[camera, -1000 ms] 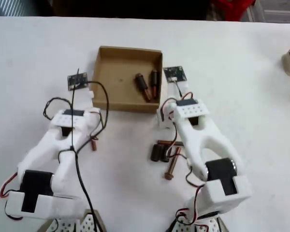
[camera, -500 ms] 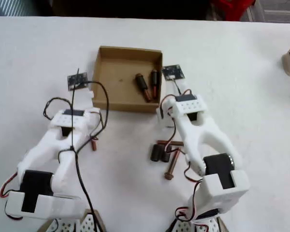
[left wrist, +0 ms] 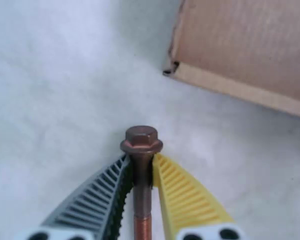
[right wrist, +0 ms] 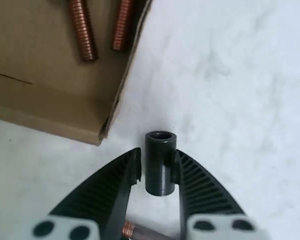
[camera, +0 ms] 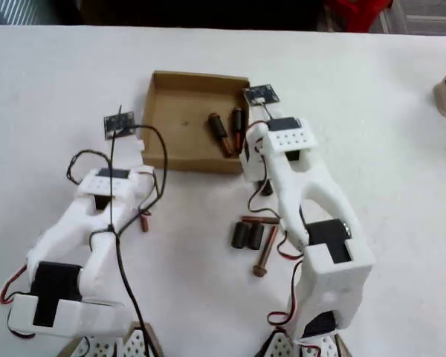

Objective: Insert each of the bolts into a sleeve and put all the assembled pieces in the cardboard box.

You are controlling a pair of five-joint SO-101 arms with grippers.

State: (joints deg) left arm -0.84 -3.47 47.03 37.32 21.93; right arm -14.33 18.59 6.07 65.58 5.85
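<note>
High view, nearest the arm bases: what is lying on the tabletop [camera: 386, 89]?

Two loose bolts [camera: 265, 251] are lying there, one slanting and one crosswise. Two loose sleeves [camera: 240, 236] are sitting side by side next to them.

And the left end effector [left wrist: 141, 159]?

It is hanging at nine o'clock from those sleeves, well apart from them. Its fingers [left wrist: 180, 200] are pressing together on the held bolt [left wrist: 141, 145] just under the hex head, which is poking out past them.

What is the right end effector [right wrist: 156, 155] doing?

It is gripping the held sleeve [right wrist: 160, 162], one side of the sleeve against each half, and the sleeve's open bore is facing away from the wrist. It is hanging at about twelve o'clock from the loose sleeves, just beside the near corner of the cardboard box [camera: 186, 104].

Where is that box sitting?

Farthest out, at one o'clock from the left end effector and about eleven o'clock from the right one. Two assembled pieces [camera: 219, 134] are lying inside, near each other, toward its three o'clock wall.
</note>
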